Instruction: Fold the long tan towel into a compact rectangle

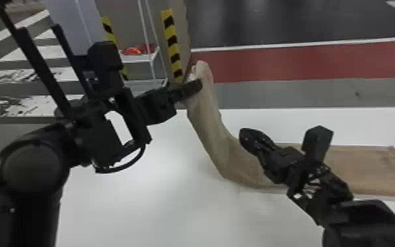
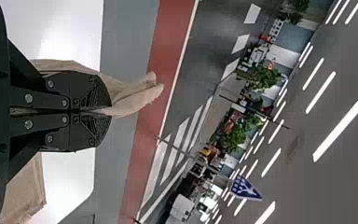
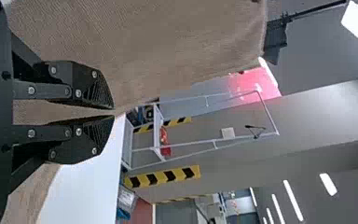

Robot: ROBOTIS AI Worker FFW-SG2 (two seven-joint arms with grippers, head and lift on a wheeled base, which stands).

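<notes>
The tan towel (image 1: 211, 131) rises at its left end and lies flat on the white table to the right. My left gripper (image 1: 195, 87) is shut on the raised end, well above the surface. In the left wrist view, a bunched flap of towel (image 2: 137, 98) sticks out past the left gripper (image 2: 108, 111). My right gripper (image 1: 247, 138) is at the towel's far edge, where the raised part slopes down to the flat part. In the right wrist view, towel fabric (image 3: 168, 42) spreads beside the right gripper (image 3: 113, 112), its fingers close together with no fold between them.
The white table (image 1: 160, 203) extends in front of and to the left of the towel. Beyond its far edge stand a white-framed rack (image 1: 141, 58) with red items and a post (image 1: 173, 46) striped yellow and black, near the raised towel end.
</notes>
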